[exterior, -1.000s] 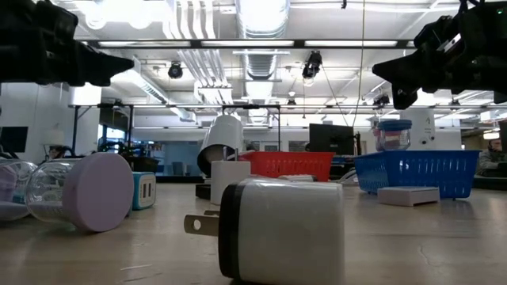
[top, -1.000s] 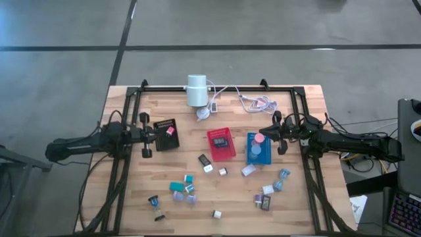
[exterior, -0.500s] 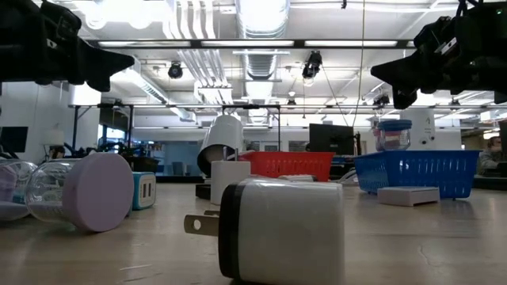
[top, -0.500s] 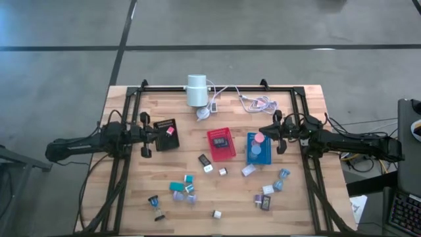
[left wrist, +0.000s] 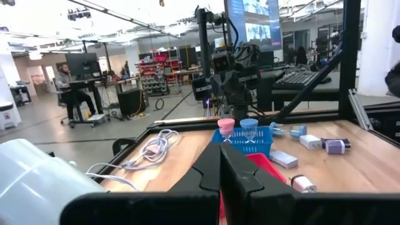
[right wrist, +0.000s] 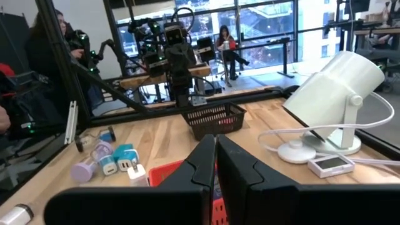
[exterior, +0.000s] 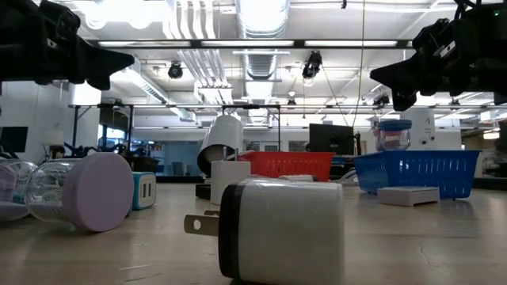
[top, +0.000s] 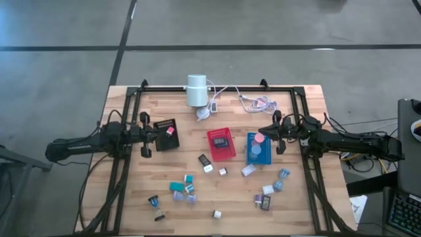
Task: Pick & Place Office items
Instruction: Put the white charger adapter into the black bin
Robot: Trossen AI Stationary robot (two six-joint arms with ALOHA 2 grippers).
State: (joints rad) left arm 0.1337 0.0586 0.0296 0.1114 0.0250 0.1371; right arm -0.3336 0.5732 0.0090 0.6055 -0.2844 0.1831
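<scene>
The left gripper (top: 145, 135) has its fingers (left wrist: 215, 172) pressed together on nothing, as its wrist view shows, and it hangs above the table (top: 131, 191) just at the 9 o'clock edge of the black tray (top: 164, 125), which holds a pink piece (top: 170, 131). The right gripper (top: 279, 133) likewise has its fingers (right wrist: 209, 159) closed and empty, raised just at the 3 o'clock side of the blue tray (top: 260, 157), where a pink disc (top: 259, 138) and a blue one sit.

Most office items lie loose toward 6 o'clock: a teal block (top: 176, 186) with small neighbours at lower centre, a white charger (top: 216, 214) (the big plug filling the low view), a black piece (top: 204, 158) beside the red tray (top: 214, 148), and a cluster around a dark piece (top: 266, 202) toward 5 o'clock. The white cylinder (top: 196, 90) stands at 12 o'clock.

Both arms seem to be between placements, each poised by a tray with nothing in hand. The next pick would call for opening the fingers, swinging toward the 6 o'clock scatter, and descending over one small item without nudging its close neighbours.
</scene>
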